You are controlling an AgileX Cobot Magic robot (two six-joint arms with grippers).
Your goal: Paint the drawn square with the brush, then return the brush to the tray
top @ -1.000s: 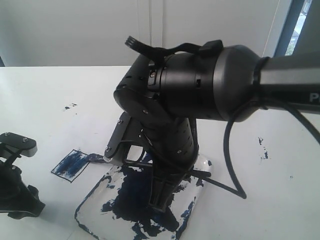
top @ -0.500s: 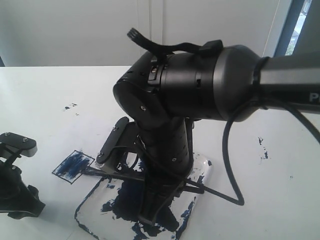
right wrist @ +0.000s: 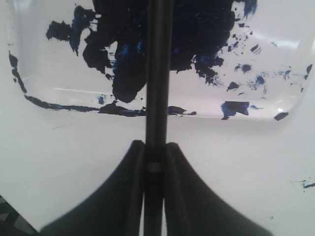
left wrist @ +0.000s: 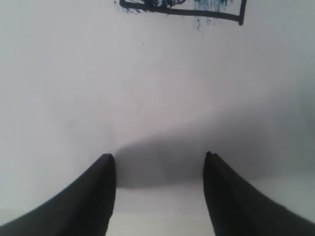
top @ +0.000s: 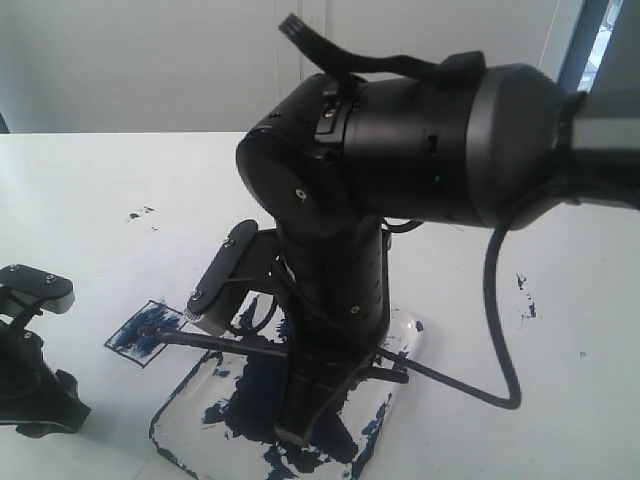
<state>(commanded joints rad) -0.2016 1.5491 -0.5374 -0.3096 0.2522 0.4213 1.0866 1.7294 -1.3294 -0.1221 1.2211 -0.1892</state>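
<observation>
The brush point(top: 230, 345) is a thin black stick held across the tray's far half. Its dark tip point(top: 152, 322) rests inside the drawn square point(top: 140, 335), a small black outline streaked blue. My right gripper point(right wrist: 153, 147) is shut on the brush point(right wrist: 158, 73), whose shaft runs out from between the fingertips over the tray point(right wrist: 275, 73). The bulky right arm point(top: 400, 150) hides most of the clear, navy-smeared tray point(top: 405, 335). My left gripper point(left wrist: 158, 156) hangs open and empty over white paper, with the square's edge point(left wrist: 206, 14) just beyond it.
The left arm point(top: 25, 350) sits at the table's lower left, close to the square. A black cable point(top: 500, 330) loops down from the right arm beside the tray. Small paint specks point(top: 140, 213) point(top: 525, 295) dot the white table. A wall stands behind.
The brush tip has swept left from the square's right corner into its middle. The right arm's wrist has risen and turned a little. The left arm has stayed still.
</observation>
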